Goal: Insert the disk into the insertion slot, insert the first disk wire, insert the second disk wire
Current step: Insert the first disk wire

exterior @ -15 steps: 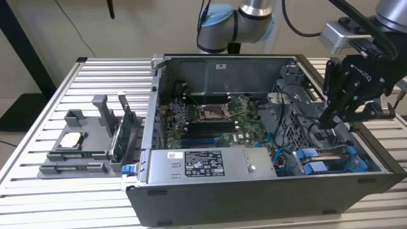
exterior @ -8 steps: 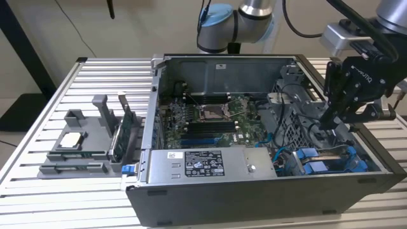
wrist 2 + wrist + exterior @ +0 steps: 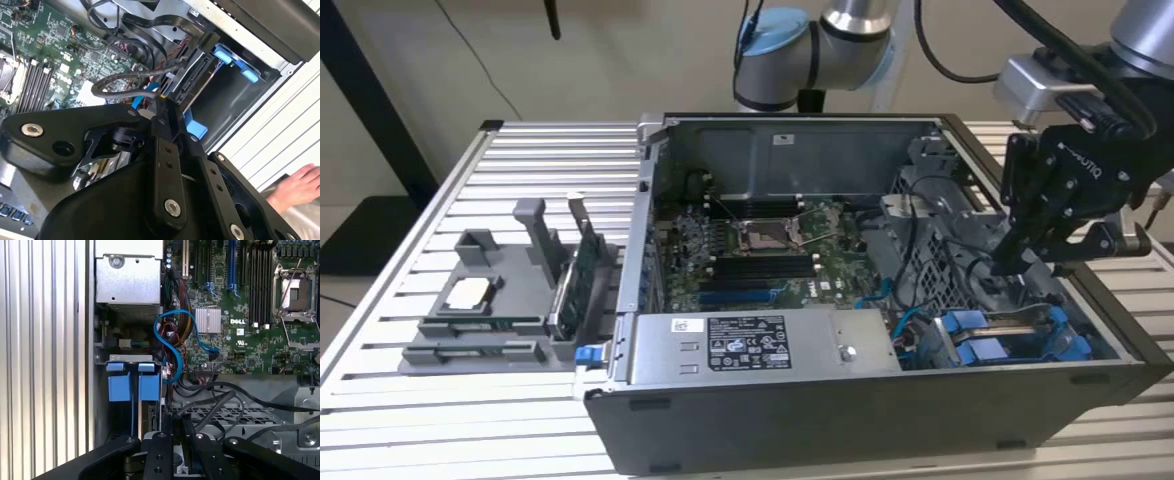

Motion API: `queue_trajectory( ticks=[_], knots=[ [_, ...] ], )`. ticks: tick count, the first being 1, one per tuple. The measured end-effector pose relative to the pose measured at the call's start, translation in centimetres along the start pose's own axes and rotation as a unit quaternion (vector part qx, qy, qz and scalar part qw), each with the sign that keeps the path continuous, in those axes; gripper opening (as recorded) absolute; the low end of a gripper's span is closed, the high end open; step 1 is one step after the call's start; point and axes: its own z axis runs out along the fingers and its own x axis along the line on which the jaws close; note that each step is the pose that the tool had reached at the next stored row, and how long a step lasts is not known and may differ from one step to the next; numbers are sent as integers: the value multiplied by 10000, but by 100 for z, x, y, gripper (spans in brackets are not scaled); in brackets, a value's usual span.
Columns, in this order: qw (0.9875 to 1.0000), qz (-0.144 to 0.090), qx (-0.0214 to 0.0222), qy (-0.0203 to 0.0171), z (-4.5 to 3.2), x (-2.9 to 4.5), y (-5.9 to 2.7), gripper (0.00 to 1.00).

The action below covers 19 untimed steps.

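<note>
the black pincer (image 3: 161,104), whose grip i cannot tell, hangs just beside the dark rear edge of the disk (image 3: 192,82), which stands on edge in the insertion slot (image 3: 240,100), while the arm (image 3: 1147,30) slants down from the exterior view's upper right into the open computer case (image 3: 854,430).
</note>
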Motion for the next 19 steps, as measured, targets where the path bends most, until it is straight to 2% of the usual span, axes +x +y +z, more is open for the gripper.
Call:
queue_trajectory(
  ticks=[9, 19],
  knots=[
    [10000, 0, 0, 1, 47, 17, -17, 19],
    [10000, 0, 0, 0, 77, 102, -74, 19]
  ],
)
